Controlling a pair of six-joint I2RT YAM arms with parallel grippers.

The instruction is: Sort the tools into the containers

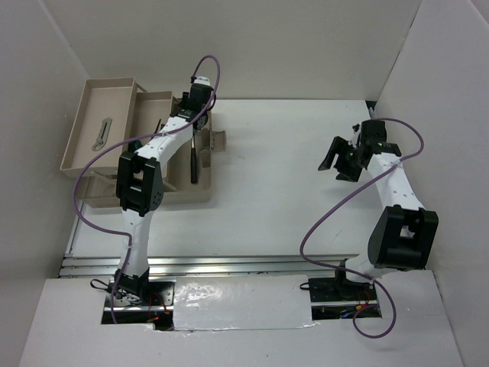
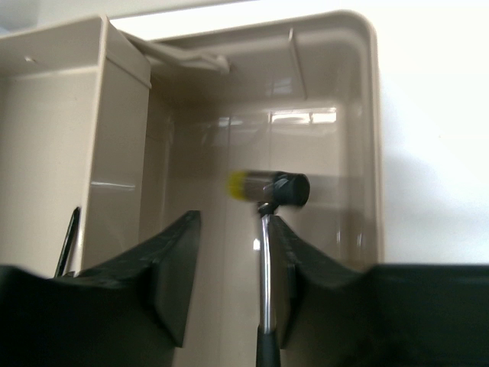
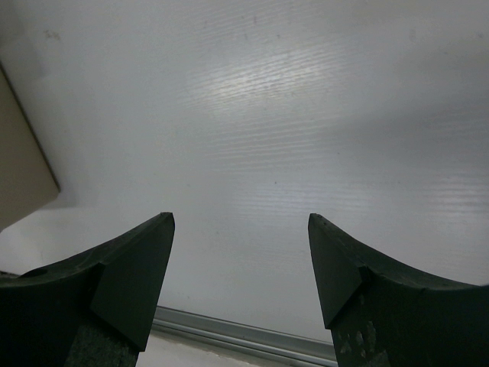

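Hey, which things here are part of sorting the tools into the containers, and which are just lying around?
Part of the job:
mallet, lying in the toolbox base
silver hand tool, in the tray
left gripper
right gripper

Just there:
purple cable
metal rail along the table's near edge

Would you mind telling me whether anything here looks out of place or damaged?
Nothing stands out. The mallet sits inside the toolbox's deep base, below the open left gripper; the wrench lies flat in its tray, and nothing looks spilled or broken.
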